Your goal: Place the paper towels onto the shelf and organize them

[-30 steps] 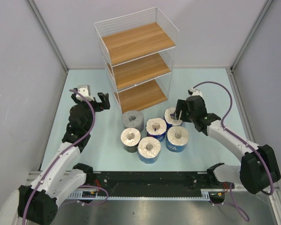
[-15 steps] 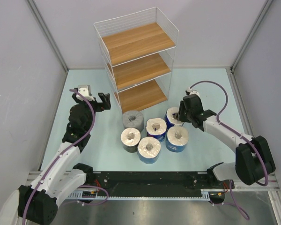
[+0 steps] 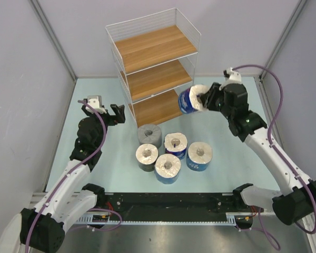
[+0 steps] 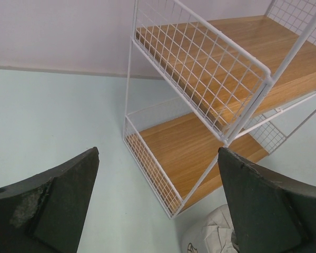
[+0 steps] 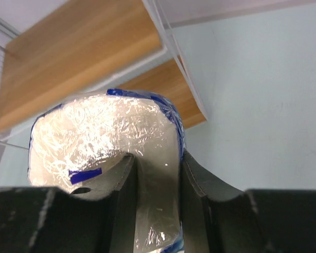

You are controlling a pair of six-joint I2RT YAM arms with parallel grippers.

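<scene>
Beside the right flank of the shelf, my right hand now carries a blue-wrapped roll in the air. A second ago that roll stood at the right rear of the cluster on the tabletop, with the hand only closing in on it. I take it the pick is made and the first roll is on its way, about level with the lower tiers but not yet over any board. The hand is pinching the roll's wall. From the right wrist view, one finger seems to sit in the hollow core and the other outside, with crinkled shiny wrap squeezed between them. The roll is tipped off upright, its blue printed side toward the shelf and its white end toward the hand. No roll sits on the shelf yet. Left standing together on the tabletop are the grey roll, the black roll and three blue rolls. My left hand has not moved; it hovers near the shelf's left foot, fingers spread and holding nothing.
</scene>
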